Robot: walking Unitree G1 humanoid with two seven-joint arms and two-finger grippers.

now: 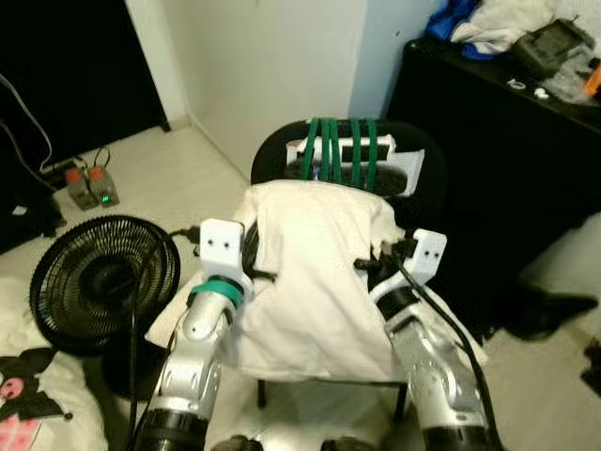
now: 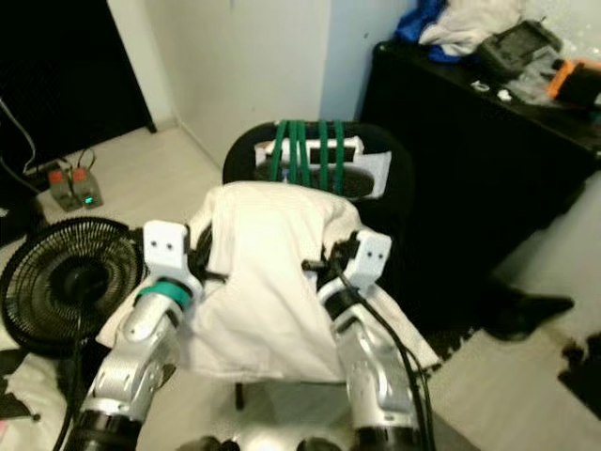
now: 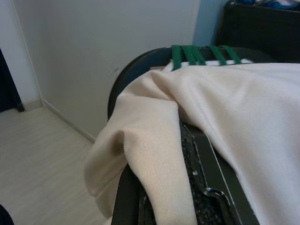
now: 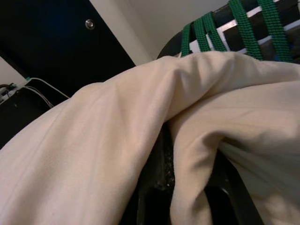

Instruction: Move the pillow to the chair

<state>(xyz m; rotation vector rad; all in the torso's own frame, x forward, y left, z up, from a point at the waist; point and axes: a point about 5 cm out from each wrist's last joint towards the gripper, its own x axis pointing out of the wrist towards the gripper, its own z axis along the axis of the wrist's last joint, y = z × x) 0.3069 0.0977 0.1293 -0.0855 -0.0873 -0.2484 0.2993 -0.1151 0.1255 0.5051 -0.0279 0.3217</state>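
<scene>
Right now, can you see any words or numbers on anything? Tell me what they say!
No words or numbers can be read.
Power strip on the floor: any marks are too small to read.
Gadgets on the black cabinet: too blurred to read.
Pillow, chair and fan: no writing visible.

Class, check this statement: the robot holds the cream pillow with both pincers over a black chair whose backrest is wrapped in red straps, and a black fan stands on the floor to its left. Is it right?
Not quite. The straps on the chair are green, not red, as the left eye view shows. The rest stands: the left pincer and right pincer both grip the cream pillow over the black chair, with the black fan on the floor to the robot's left.
</scene>
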